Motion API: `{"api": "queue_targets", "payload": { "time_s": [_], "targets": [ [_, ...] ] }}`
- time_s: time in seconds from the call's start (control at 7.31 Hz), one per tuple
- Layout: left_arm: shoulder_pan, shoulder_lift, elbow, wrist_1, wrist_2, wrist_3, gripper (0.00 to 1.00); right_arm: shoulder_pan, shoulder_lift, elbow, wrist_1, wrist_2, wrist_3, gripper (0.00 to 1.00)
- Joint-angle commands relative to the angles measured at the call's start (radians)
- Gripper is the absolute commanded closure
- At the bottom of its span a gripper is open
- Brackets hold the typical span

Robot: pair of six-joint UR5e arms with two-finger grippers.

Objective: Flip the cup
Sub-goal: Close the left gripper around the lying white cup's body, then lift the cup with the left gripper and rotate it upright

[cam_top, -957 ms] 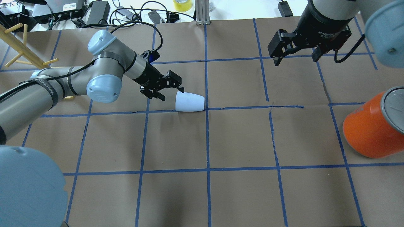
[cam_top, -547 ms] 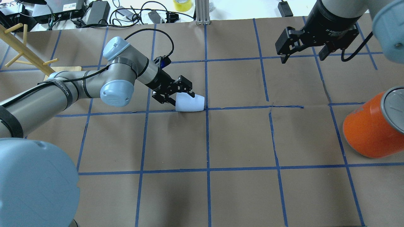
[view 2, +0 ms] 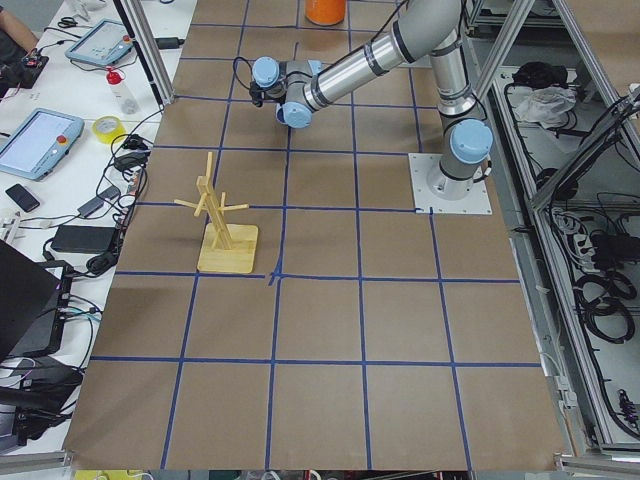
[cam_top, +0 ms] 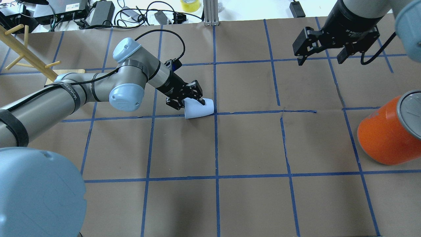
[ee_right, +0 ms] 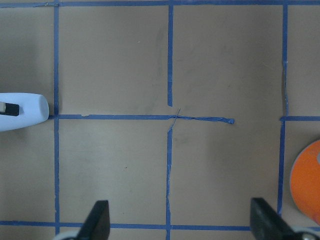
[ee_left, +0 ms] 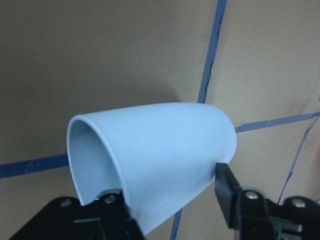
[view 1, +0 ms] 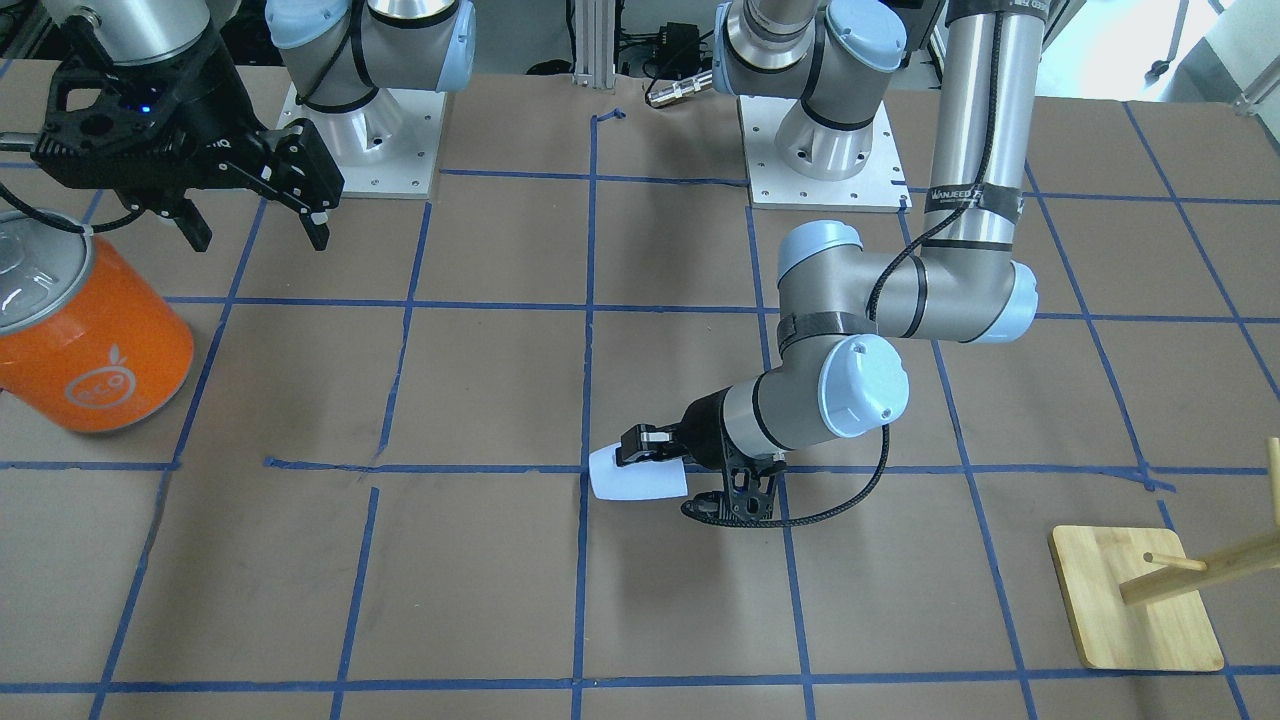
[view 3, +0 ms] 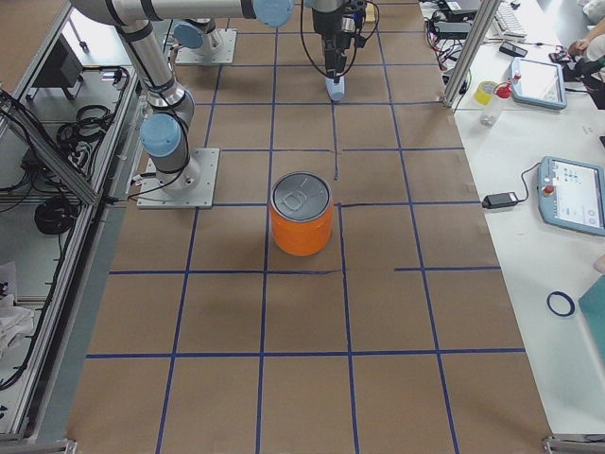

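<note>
The pale lavender-blue cup (cam_top: pixel 201 109) lies on its side near a blue tape crossing, with its mouth toward my left arm. My left gripper (cam_top: pixel 187 103) is closing on the cup's mouth end. In the left wrist view one finger (ee_left: pixel 116 212) sits at the mouth of the cup (ee_left: pixel 160 150), and the other finger (ee_left: pixel 229 192) is outside, against its wall. The front view shows the left gripper (view 1: pixel 675 472) over the cup (view 1: pixel 630 482). My right gripper (cam_top: pixel 320 61) hangs open and empty over the far right of the table, well away from the cup.
A big orange can (cam_top: pixel 388 131) with a silver lid stands at the right edge. A wooden peg rack (cam_top: pixel 23 49) on a board (view 1: pixel 1135 600) stands at the far left. Cables and power bricks lie beyond the table's back edge.
My left gripper moved right, from just short of the cup onto its mouth end. The cup has turned slightly. My right gripper drifted right and toward the back.
</note>
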Motion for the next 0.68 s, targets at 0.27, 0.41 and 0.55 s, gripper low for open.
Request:
{"api": "queue_targets", "payload": {
  "time_s": [0.27, 0.41, 0.55],
  "targets": [
    [-0.004, 0.024, 0.128, -0.003, 0.155, -0.213, 1.0, 0.0, 0.0, 0.001, -0.002, -0.009, -0.001, 0.0],
    [-0.003, 0.025, 0.142, -0.002, 0.23, -0.213, 1.0, -0.002, 0.002, 0.003, -0.002, -0.008, -0.001, 0.0],
    [-0.003, 0.03, 0.179, -0.005, 0.395, -0.19, 1.0, -0.003, 0.002, 0.003, -0.002, -0.011, -0.001, 0.0]
  ]
}}
